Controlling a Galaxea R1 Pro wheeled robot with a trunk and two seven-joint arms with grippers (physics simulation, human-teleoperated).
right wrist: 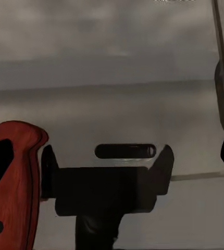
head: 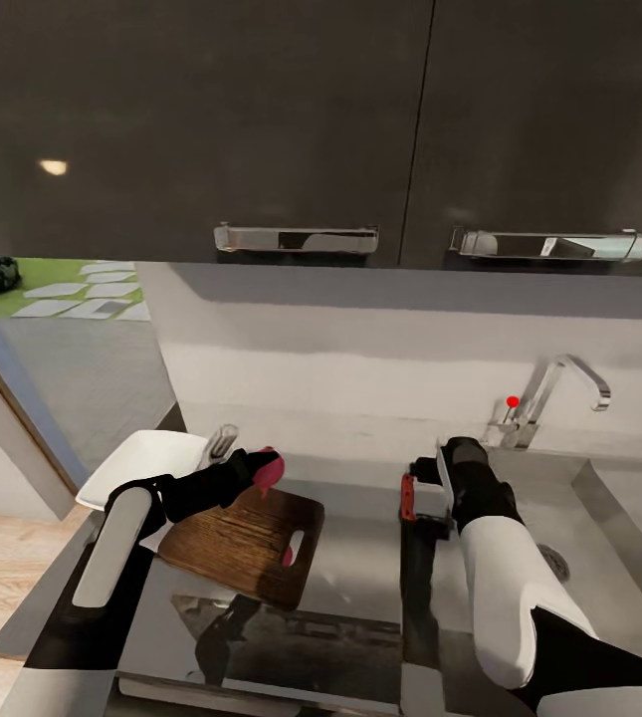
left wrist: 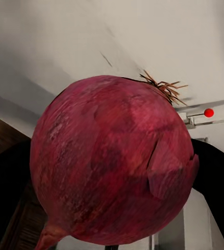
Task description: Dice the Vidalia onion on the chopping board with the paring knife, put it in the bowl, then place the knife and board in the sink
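Head view: left hand (head: 261, 470) grips the rounded pinkish-red Vidalia onion (head: 269, 470), held just above the far edge of the dark brown wooden chopping board (head: 246, 543). Right hand (head: 422, 495) is open beside the red-handled paring knife (head: 407, 496). Best to lower the onion mid-board, clear of the handle slot, before letting go. Count: one onion, one board, one knife, one shallow white bowl (head: 141, 461), one steel sink (head: 609, 528).

No readable text, label, brand, number or sign appears in any of the three views; every visible surface is plain and unmarked.
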